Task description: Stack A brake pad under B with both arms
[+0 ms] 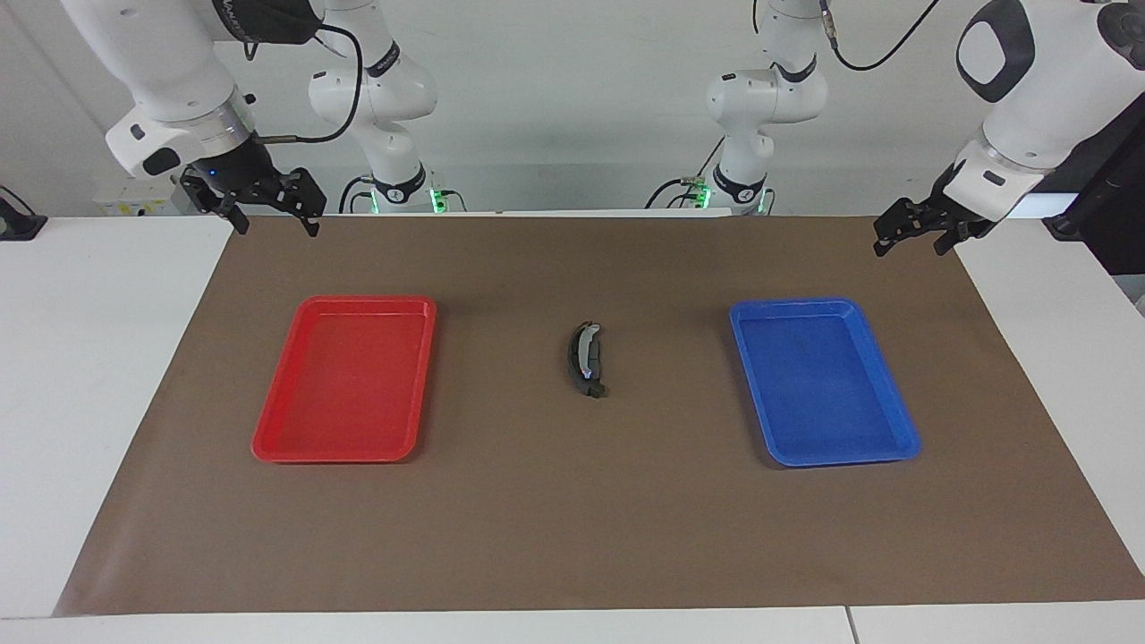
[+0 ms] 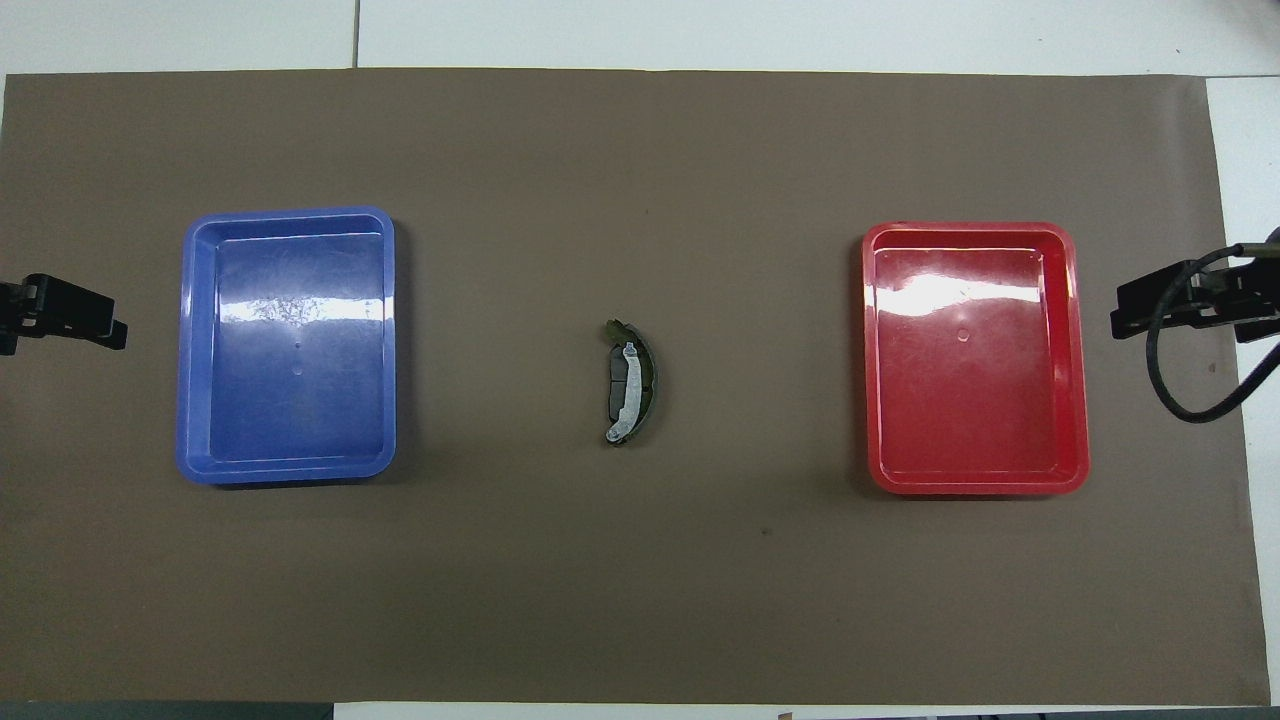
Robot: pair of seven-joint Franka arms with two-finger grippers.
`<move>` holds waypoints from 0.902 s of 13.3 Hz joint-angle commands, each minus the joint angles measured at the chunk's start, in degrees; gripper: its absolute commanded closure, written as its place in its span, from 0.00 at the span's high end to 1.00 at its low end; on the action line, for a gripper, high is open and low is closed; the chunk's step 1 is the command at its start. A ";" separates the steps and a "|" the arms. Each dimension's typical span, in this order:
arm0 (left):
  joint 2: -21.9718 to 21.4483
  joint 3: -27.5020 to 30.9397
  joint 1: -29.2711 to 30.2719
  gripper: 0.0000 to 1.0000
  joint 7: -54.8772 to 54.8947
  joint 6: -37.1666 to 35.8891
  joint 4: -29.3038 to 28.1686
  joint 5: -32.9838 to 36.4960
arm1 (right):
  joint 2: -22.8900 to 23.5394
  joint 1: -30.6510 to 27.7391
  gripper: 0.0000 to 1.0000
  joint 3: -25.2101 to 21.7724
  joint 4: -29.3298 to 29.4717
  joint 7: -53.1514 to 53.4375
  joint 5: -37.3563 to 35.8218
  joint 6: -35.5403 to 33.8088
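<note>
Crescent brake shoe (image 2: pixel 634 382) resting on short brake pad (image 2: pixel 617 383) midway between red tray (image 2: pixel 1072 360) and blue tray (image 2: pixel 186 345), left gripper (image 1: pixel 911 239) and right gripper (image 1: pixel 273 215) spread, empty, raised at the mat's (image 2: pixel 640 580) ends

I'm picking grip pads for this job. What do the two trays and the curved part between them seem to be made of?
Red tray and blue tray: probably glossy moulded plastic, judging by the broad glare. Curved brake shoe: likely dark matte lining with a bright, metal-looking band; the pad under it looks dull grey.

A white tabletop (image 1: pixel 98 376) carries a brown mat (image 1: pixel 572 519), with a red tray (image 1: pixel 268 443), stacked brake parts (image 1: pixel 586 360) at frame centre, and a blue tray (image 1: pixel 903 443).
</note>
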 commanded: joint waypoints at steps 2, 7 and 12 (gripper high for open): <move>-0.27 -0.38 0.67 1.00 0.46 -0.55 -0.12 -0.28 | -0.45 -0.52 1.00 0.03 0.70 -2.15 -1.52 -0.60; -0.27 -0.38 0.67 1.00 0.46 -0.55 -0.12 -0.28 | -0.71 -0.35 1.00 0.03 0.35 -1.98 -0.47 -0.69; -0.27 -0.38 0.59 1.00 0.46 -0.55 -0.12 -0.28 | -0.97 -0.26 1.00 -0.06 -0.53 -2.33 -1.52 -0.16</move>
